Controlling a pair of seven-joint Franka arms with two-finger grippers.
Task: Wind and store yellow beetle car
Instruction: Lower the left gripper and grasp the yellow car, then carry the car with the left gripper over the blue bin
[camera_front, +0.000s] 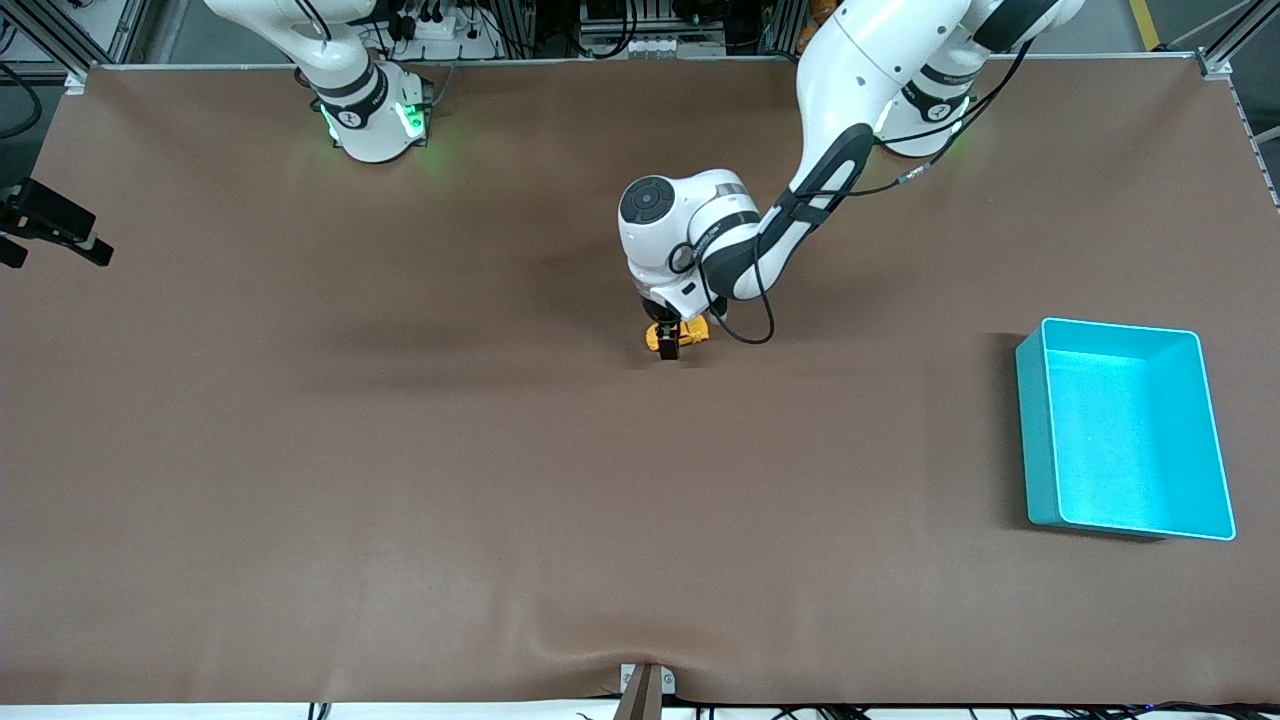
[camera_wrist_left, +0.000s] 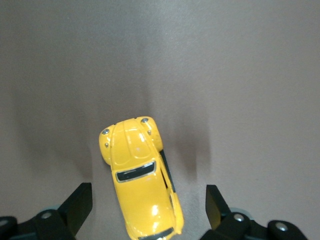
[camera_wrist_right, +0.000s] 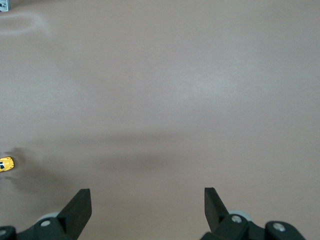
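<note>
I see the left gripper (camera_wrist_left: 145, 210) spread wide astride the yellow beetle car (camera_wrist_left: 140, 177) mid-table; the front view mostly hides this. The right gripper (camera_wrist_right: 146, 209), apparently raised, waits wide open.

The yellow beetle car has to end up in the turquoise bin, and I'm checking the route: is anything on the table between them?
Nothing visible: bare tabletop lies between the yellow beetle car, under the open left gripper, and the turquoise bin.
</note>
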